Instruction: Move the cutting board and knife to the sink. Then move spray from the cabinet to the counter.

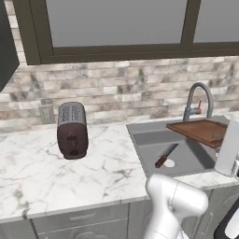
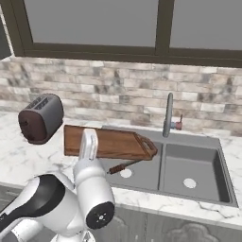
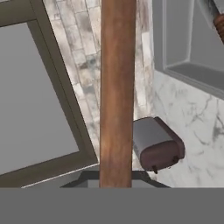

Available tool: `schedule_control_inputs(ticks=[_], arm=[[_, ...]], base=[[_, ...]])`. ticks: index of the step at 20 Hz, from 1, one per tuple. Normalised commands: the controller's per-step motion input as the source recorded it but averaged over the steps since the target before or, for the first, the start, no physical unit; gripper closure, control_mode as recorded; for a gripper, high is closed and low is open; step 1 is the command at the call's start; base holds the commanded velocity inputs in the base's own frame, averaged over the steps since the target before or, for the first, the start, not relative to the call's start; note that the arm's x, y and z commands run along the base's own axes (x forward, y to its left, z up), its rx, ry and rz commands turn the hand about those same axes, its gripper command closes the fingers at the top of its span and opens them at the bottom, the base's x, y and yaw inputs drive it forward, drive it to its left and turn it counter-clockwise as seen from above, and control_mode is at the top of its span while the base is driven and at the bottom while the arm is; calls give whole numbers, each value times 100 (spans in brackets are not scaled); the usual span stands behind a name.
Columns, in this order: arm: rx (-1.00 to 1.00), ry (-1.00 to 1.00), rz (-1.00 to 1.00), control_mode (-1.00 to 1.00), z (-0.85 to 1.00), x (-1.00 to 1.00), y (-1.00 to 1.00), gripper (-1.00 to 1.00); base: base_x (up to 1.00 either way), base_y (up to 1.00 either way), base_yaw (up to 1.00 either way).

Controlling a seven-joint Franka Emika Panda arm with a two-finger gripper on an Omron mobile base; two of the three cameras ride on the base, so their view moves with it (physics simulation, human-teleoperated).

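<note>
You are looking at cutting board [image 2: 111,142] showing reddish-brown wood grain, matt. Knife [image 1: 164,158] is showing dull grey blade, brown wooden handle. Sink [image 2: 208,182] is reading as smooth matt grey metal; faucet [image 1: 200,100] at its 12 o'clock same. Counter [image 1: 42,175] is showing white marble, grey veins, slight sheen. Toaster [image 1: 72,130] is looking brushed grey metal, dark brown ends. Backsplash [image 2: 113,94] is showing rough mottled brick.

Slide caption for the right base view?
Gripper holds cutting board above sink; knife already in basin.
</note>
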Motion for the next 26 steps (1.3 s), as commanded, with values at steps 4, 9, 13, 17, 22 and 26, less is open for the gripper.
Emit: schedule_control_inputs(ticks=[4,9,13,17,22,26], arm=[[0,3,0,-100,-3,75,0,100],[0,13,0,-100,-29,64,0,100],[0,20,0,-100,-33,45,0,100],[0,19,0,-100,-17,21,0,100],[0,20,2,-100,-33,32,-3,100],[0,7,11,-100,-40,30,-6,100]], base=[[0,0,0],[0,0,0],[0,0,0],[0,0,0],[0,0,0],[0,0,0]])
